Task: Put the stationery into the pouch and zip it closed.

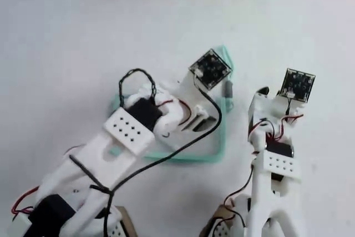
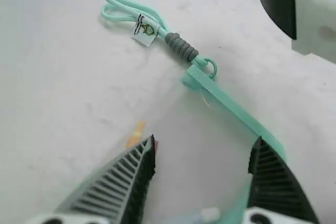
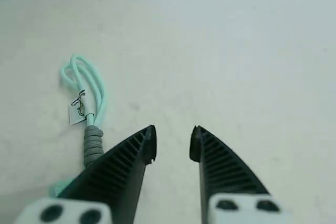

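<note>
Left tool [image 2: 205,158]: open, its two black ribbed fingers spread wide with nothing held between them; it hangs low over the pouch.
Right tool [image 3: 172,142]: fingers parted by a narrow gap, gripping nothing; bare worktop lies under and ahead of its tips.
Pouch [image 1: 221,147]: flat on the worktop beneath the left arm, edged in mint green. One mint edge strip runs from beside one finger of the left tool out ahead of it, ending at the zip pull.
Zip pull [image 2: 209,66]: a small ring at the far end of that strip, well ahead of the left tool's tips.
Grey bead [image 2: 182,47]: joined to the ring, farther from the left tool; seen from the right arm, it sits just beside the outer face of one right tool finger.
Cord loop [image 2: 123,13]: mint green, lying on the worktop beyond the bead, ahead of both tools and off to one side of the right one.
Tag [image 2: 144,29]: small and white, on the cord between loop and bead.
Orange-yellow piece [image 2: 137,129]: just ahead of the tip of the left tool's other finger; too little shows to say what it is.
Worktop [image 1: 83,37]: white and plain.
</note>
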Robot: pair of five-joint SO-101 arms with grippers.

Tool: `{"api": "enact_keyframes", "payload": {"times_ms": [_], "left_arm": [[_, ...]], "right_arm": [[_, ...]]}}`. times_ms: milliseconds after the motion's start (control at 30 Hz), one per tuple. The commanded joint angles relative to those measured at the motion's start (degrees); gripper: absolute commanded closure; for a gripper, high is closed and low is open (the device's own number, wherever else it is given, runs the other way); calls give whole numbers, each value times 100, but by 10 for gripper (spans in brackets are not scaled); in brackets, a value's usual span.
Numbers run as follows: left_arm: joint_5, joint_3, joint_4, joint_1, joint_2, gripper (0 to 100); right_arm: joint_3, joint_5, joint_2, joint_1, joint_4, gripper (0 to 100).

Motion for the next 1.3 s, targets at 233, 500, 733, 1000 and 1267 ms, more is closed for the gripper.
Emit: {"api": "enact_keyframes", "payload": {"times_ms": [233, 500, 733, 1000, 1267], "left_arm": [[-70, -993, 1336, -3618, -163, 888], [-1582, 659, 862, -4259, 22, 976], [-1565, 167, 563, -4347, 2141, 977], [-765, -1670, 1266, -3705, 3943, 977], [-695, -2602, 1925, -2378, 4391, 977]], "right_arm": [[-26, 0, -145, -4, -101, 968], [-26, 9, -145, -13, -101, 981], [44, 9, -145, 180, -92, 981], [79, 9, -145, 505, -57, 981], [-360, 624, 945, 620, -48, 981]]}}
